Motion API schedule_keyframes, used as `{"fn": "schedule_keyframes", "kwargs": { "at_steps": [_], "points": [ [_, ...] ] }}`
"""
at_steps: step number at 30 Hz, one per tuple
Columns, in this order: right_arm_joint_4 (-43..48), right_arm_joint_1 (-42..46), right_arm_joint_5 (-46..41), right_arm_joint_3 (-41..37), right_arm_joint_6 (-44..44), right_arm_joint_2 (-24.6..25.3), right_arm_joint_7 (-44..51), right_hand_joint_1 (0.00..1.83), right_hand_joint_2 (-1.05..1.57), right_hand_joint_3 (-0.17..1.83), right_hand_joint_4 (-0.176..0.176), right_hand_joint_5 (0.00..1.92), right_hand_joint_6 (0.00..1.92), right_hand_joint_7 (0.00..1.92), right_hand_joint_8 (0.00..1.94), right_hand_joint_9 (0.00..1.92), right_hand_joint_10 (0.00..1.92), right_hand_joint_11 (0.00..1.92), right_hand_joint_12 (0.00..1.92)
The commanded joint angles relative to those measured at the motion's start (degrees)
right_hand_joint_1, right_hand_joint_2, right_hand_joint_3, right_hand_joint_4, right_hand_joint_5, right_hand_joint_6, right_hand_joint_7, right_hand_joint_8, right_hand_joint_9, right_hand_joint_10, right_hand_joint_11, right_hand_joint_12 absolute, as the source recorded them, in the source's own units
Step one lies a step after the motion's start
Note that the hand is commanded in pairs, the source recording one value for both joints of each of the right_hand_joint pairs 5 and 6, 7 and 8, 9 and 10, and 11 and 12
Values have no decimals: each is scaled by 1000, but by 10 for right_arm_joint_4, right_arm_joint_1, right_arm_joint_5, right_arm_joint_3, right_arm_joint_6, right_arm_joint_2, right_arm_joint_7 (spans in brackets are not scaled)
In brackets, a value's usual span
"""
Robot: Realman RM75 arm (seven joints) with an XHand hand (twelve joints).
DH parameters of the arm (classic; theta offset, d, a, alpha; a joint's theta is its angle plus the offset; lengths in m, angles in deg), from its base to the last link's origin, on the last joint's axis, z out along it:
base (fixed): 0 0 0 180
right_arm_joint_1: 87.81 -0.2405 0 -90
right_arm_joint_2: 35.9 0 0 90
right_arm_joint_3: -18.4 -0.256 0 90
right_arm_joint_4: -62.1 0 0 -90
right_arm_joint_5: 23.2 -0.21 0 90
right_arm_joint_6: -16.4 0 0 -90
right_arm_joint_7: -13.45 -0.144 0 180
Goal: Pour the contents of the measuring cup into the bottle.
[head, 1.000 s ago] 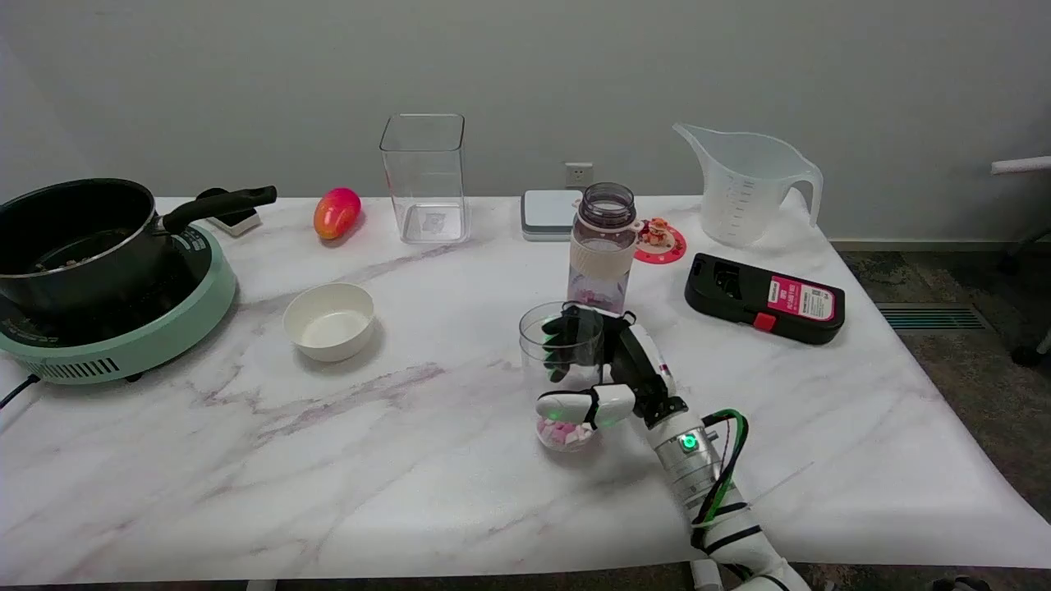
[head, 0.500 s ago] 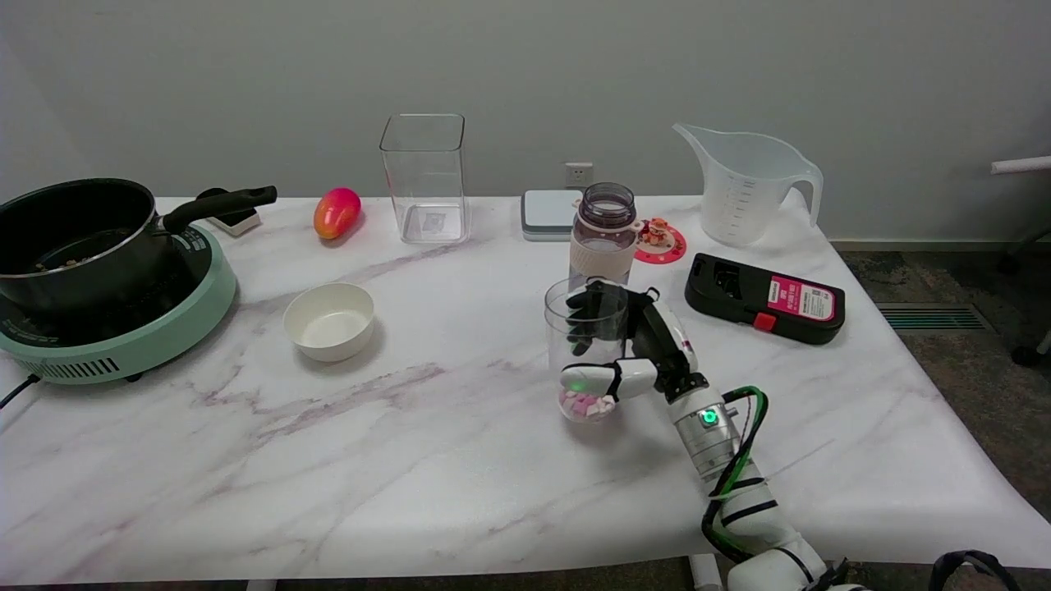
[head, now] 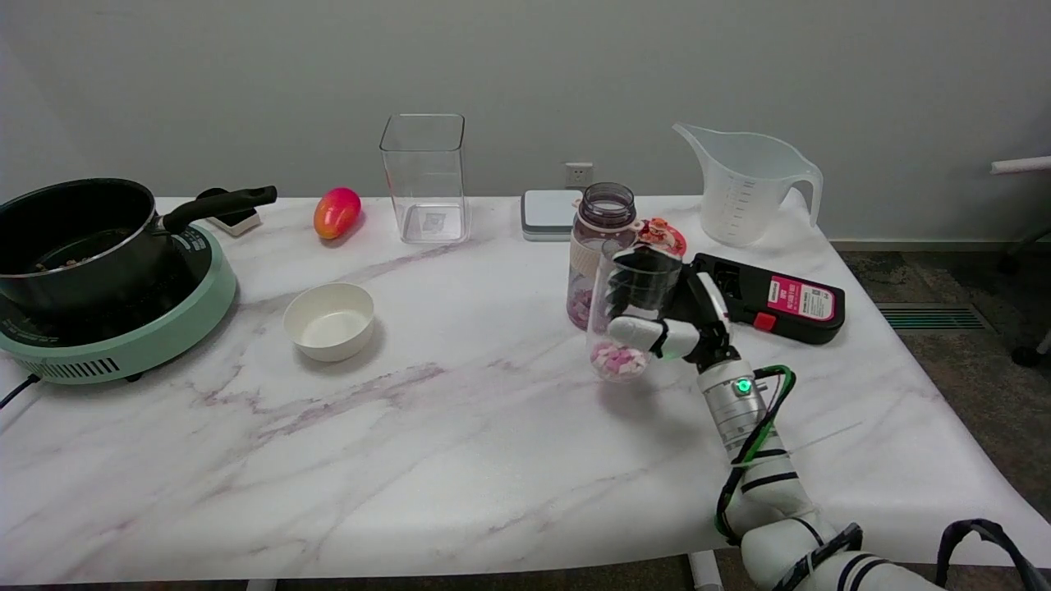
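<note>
Gripping the cup (head: 628, 316), the robot hand (head: 669, 316) had carried it upright, clear of the counter (head: 410, 460), from mid-counter toward the far edge, just right of the bottle (head: 602, 254). Pink and white pieces remained inside; pouring not begun.

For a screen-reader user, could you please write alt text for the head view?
The right hand holds a clear cup of pink and white pieces upright beside an open bottle on a marble table.
</note>
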Motion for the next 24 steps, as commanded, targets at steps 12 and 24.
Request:
{"fn": "schedule_keyframes", "kwargs": {
  "at_steps": [12, 24],
  "points": [
    [43, -34, -63, -34, -49, -69, -88, 1288, 1571, 223, 0, 1920, 1920, 1920, 1920, 1920, 1920, 1756, 1756],
    [91, -9, -58, -94, -70, -119, -86, 1299, 1571, 218, 0, 1920, 1920, 1920, 1920, 1920, 1920, 1797, 1797]
  ]
}}
